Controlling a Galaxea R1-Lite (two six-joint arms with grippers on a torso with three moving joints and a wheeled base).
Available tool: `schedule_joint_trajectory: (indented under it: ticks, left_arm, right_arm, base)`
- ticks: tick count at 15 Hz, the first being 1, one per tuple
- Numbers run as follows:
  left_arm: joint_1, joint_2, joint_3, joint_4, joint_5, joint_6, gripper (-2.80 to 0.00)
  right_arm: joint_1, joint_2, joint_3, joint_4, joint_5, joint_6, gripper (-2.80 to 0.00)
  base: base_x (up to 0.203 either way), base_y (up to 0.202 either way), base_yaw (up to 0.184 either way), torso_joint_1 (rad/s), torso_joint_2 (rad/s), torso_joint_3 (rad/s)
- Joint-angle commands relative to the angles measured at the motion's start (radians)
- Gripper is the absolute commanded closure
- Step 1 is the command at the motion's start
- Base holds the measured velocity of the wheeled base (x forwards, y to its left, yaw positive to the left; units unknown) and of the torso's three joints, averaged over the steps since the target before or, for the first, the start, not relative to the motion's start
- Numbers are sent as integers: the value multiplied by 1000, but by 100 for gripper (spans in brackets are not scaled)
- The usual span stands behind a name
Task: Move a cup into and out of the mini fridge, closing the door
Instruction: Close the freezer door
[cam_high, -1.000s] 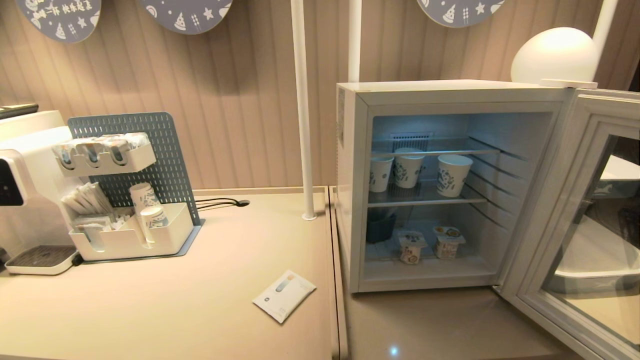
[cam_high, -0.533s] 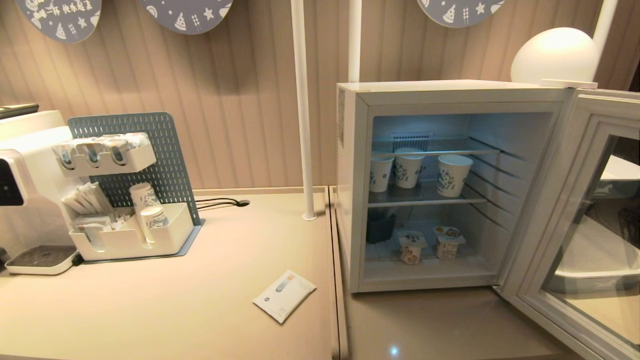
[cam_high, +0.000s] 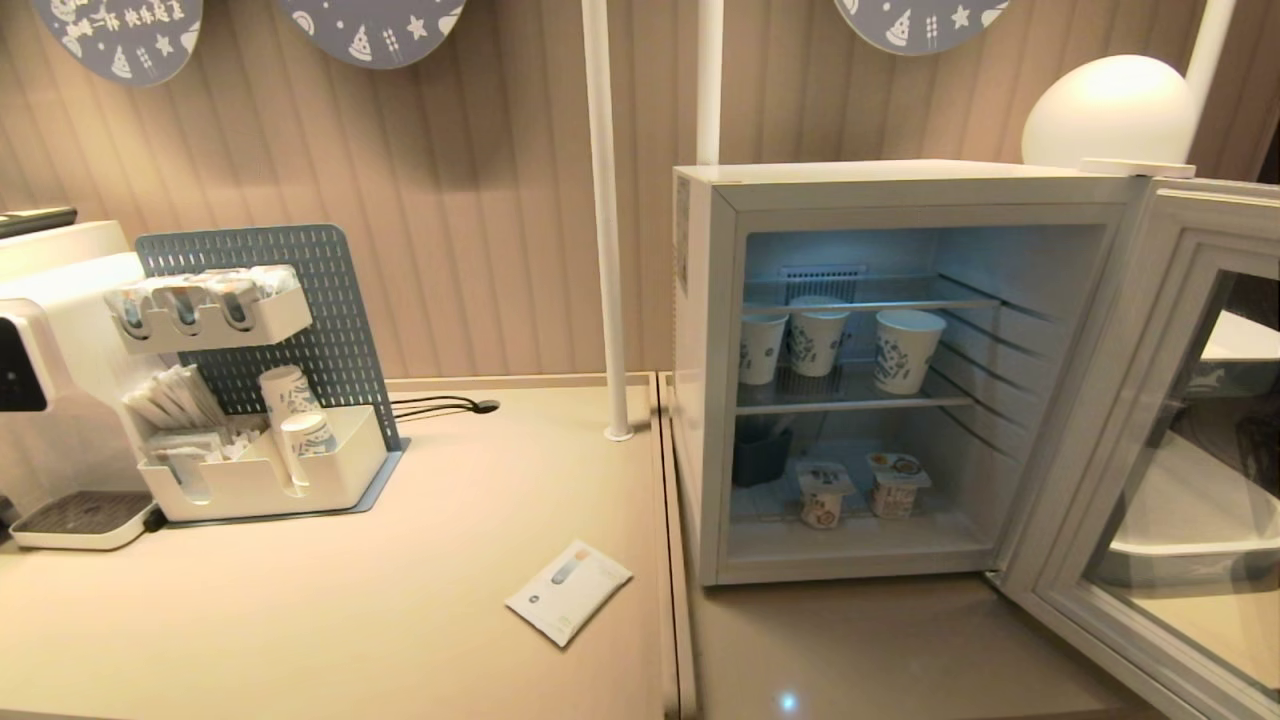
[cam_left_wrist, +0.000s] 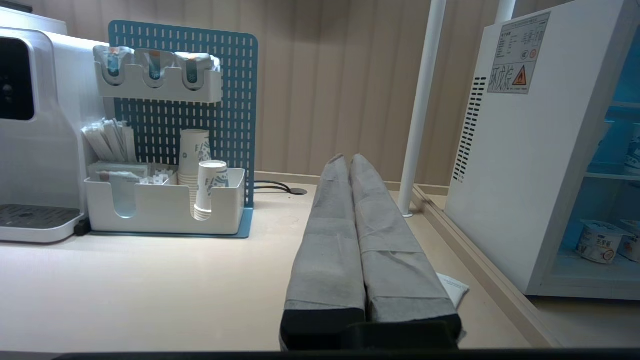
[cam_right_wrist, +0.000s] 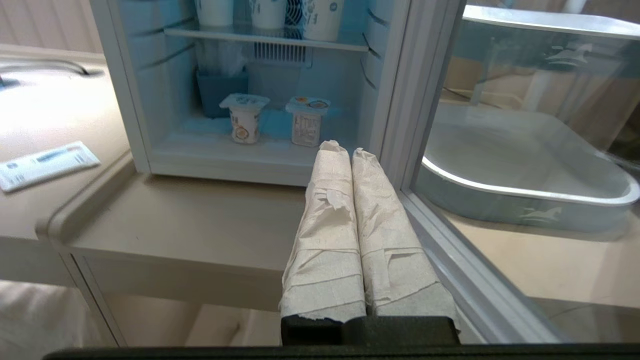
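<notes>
The white mini fridge (cam_high: 700, 380) stands on the counter at the right with its inside lit. Its glass-windowed door (cam_high: 1130, 400) is swung wide open to the right. Three patterned paper cups sit on the middle glass shelf: one cup (cam_high: 907, 348) to the right, another (cam_high: 818, 335) further back, and a third (cam_high: 762, 345) at the left. Neither arm shows in the head view. My right gripper (cam_right_wrist: 345, 147) is shut and empty, low in front of the fridge opening, beside the door's hinge edge (cam_right_wrist: 415, 90). My left gripper (cam_left_wrist: 345, 159) is shut and empty over the counter, left of the fridge.
Two yogurt tubs (cam_high: 825, 492) stand on the fridge floor. On the counter are a white organiser (cam_high: 265, 480) with stacked cups (cam_high: 290, 400), a coffee machine (cam_high: 40, 330), a flat sachet (cam_high: 568, 590) and a white pole (cam_high: 605, 220). A tray (cam_right_wrist: 525, 165) shows through the door glass.
</notes>
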Motion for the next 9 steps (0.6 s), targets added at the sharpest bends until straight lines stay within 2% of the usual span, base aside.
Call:
schedule_joint_trajectory:
  ticks: [1,2,3,4,9]
  left_arm:
    - [1,0,40,-2,1,-1,0]
    - [1,2,40,-2,1,-1,0]
    - [1,0,40,-2,1,-1,0]
    - [2,1,40,-2,1,-1,0]
    - [1,2,40,-2,1,0,0]
  right_arm:
    - [2,-122,45,-10,-22,71,0]
    - [3,-118,84,-38,-67,113,0]
    - [3,-115,88,-5,-84,112,0]
    - [4,-114,70,51,-85,103,0]
    - [5,-112,65,56,-85,92,0]
  base:
    - [0,0,0,0,0,0]
    - [0,0,0,0,0,0]
    - [0,0,0,0,0,0]
    - [0,0,0,0,0,0]
    - [0,0,0,0,0,0]
